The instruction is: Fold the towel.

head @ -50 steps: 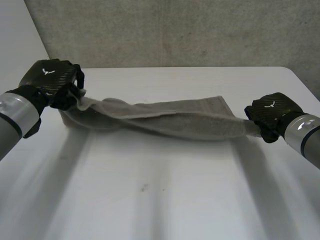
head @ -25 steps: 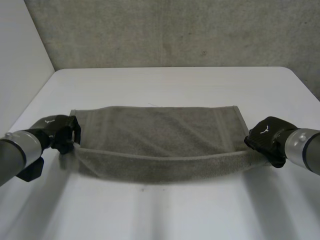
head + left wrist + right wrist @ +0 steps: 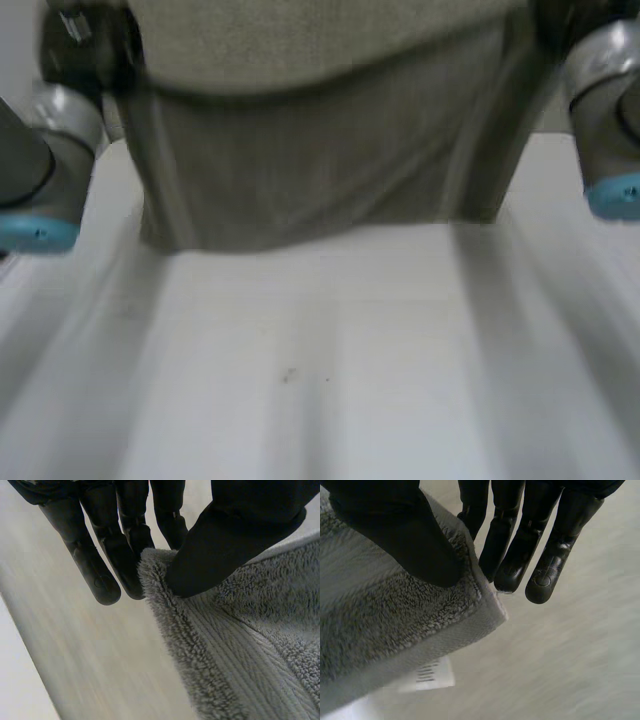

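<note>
Left hand (image 3: 235,535) clamped on towel (image 3: 320,160) corner, thumb against fingers; right hand (image 3: 410,535) pinched likewise on other corner, near label (image 3: 432,675). Towel, sagging low half a second ago, now raised, hung flat above table (image 3: 350,380). Being swung up to be laid out flat.

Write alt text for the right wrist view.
The robot's black right hand pinches a corner of a grey terry-cloth towel between its thumb and its fingers. A small white label sticks out from the towel's edge near that corner.
</note>
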`<action>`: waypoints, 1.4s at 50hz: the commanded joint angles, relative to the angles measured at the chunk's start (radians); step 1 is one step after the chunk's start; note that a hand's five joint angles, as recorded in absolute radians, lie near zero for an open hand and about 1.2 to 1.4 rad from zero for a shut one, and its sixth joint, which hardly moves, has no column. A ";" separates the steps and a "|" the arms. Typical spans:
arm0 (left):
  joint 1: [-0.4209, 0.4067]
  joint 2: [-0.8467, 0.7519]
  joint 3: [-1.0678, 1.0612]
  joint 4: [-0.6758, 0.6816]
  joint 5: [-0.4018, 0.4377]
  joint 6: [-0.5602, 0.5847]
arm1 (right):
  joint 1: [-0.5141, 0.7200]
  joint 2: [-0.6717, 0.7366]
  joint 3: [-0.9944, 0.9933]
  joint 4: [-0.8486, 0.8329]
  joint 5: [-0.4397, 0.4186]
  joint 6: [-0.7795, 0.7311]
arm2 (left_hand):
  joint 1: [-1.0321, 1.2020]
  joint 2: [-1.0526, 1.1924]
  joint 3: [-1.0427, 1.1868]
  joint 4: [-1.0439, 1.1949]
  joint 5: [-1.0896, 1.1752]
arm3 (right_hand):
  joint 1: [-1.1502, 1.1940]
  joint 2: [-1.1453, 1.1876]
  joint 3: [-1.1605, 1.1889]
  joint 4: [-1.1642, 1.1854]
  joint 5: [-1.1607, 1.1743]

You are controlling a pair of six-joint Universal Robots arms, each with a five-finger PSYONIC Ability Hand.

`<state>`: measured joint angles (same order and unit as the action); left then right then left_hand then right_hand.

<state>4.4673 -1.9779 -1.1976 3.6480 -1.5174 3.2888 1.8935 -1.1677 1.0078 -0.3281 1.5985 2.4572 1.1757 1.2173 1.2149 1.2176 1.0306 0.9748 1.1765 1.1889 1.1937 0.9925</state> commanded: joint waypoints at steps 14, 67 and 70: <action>0.006 0.105 -0.448 0.172 -0.050 -0.029 | -0.016 -0.072 0.385 0.260 -0.097 0.039 | 0.221 0.179 0.181 0.179 0.191 | 0.421 0.220 0.207 0.203 0.229; 0.288 0.180 -0.698 -0.436 0.402 0.569 | -0.119 -0.050 0.788 0.233 -0.141 -0.119 | -0.763 -0.805 -0.802 -0.805 -0.793 | 0.421 0.220 0.207 0.203 0.229; 0.306 0.171 -0.714 -0.468 0.414 0.581 | -0.119 -0.050 0.790 0.231 -0.141 -0.119 | -0.730 -0.772 -0.769 -0.772 -0.760 | 0.421 0.220 0.207 0.203 0.229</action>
<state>4.7214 -1.7925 -1.8870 3.2425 -1.1352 3.8138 1.7767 -1.2168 1.7952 -0.0919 1.4578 2.3381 0.3048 0.3050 0.3048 0.3058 0.1290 0.9748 1.1765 1.1890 1.1937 0.9925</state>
